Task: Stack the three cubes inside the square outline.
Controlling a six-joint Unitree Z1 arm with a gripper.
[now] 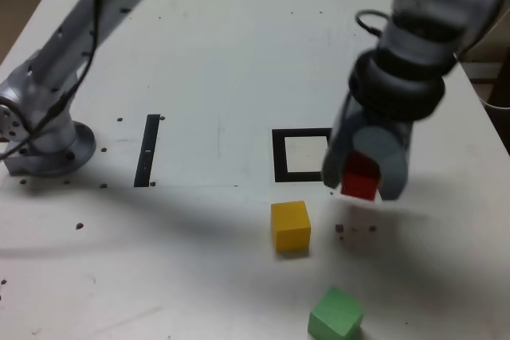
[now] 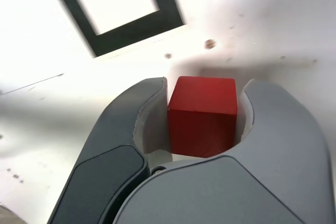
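My gripper (image 1: 368, 174) grasps the red cube (image 1: 360, 177), jaws closed on its sides, cube off the table (image 1: 215, 276). Taking that cube as centre in the exterior view: square outline (image 1: 280, 157) at ten o'clock, near, partly hidden behind the gripper (the wrist view shows two corners of it). Yellow cube (image 1: 291, 227) at eight o'clock, on the table. Green cube (image 1: 335, 314) beyond it, between six and seven o'clock (turned cornerwise to me). Black strip (image 1: 147, 150) at nine o'clock, well apart.

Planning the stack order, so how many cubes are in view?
3: the red cube between the gripper's jaws, the yellow one on the table just below the square outline in the exterior view, the green one nearer that view's bottom edge.
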